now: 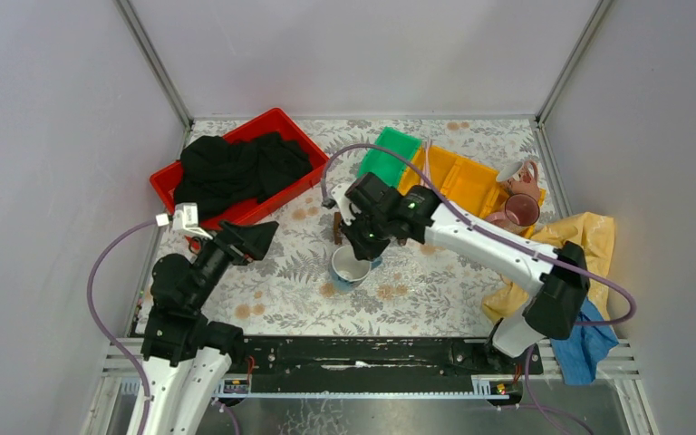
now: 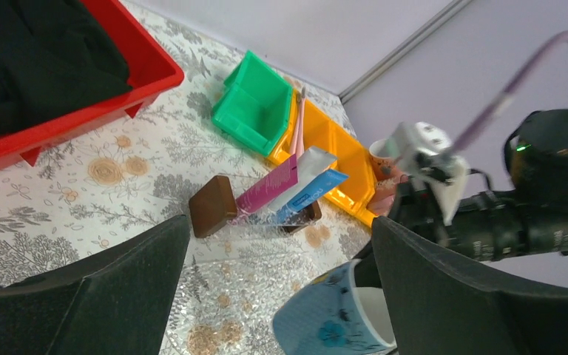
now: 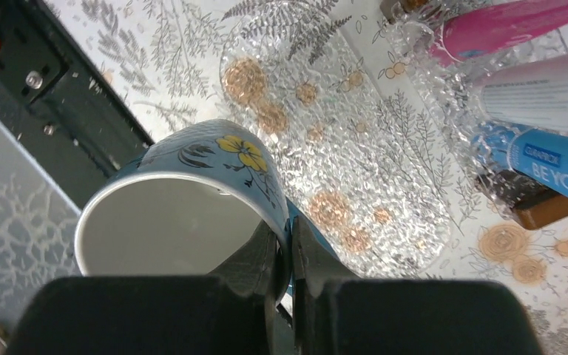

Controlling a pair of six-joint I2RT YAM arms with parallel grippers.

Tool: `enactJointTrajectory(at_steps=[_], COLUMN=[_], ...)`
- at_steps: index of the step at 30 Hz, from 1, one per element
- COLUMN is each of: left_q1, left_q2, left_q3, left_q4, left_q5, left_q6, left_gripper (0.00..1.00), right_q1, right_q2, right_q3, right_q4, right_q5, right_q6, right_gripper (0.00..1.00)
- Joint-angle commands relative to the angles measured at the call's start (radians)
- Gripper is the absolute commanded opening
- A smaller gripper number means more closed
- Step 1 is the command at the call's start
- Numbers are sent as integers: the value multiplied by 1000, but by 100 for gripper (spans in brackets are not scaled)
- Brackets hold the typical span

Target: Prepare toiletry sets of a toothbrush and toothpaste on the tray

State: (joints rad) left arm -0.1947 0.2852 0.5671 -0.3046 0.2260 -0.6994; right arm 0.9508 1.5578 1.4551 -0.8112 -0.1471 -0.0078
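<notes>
Floral table (image 1: 272,281) in view: the blue mug (image 3: 192,159) is clamped at its rim by the right tool (image 3: 288,259), at the clear tray (image 3: 384,170). It is best lowered level, clear of the tubes (image 2: 266,188) beside. The left tool (image 1: 254,237) is held spread, empty. Black cloth (image 1: 236,168) is heaped in the red bin (image 1: 168,181); the green bin (image 2: 255,103) looks empty.
</notes>
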Motion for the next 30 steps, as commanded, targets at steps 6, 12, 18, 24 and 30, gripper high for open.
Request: enactJointTrajectory(at_steps=[6, 12, 18, 24, 30], left_q1=[6, 5, 5, 6, 5], left_q2=[-78, -109, -129, -135, -136], left_q3=[59, 61, 59, 43, 32], left_q4=[-101, -118, -135, -129, -123], left_q5=[-81, -90, -95, -84, -70], left_q6=[55, 75, 87, 82, 72], left_gripper=[100, 100, 100, 100, 100], right_q1=[81, 98, 103, 112, 114], right_q2=[175, 277, 343, 355, 368], right_q3=[119, 190, 238, 214, 197], right_q4=[97, 83, 71, 82, 94], right_q5=[241, 281, 296, 301, 309], right_q6=[207, 230, 232, 223, 216], right_gripper=[0, 0, 2, 12, 15])
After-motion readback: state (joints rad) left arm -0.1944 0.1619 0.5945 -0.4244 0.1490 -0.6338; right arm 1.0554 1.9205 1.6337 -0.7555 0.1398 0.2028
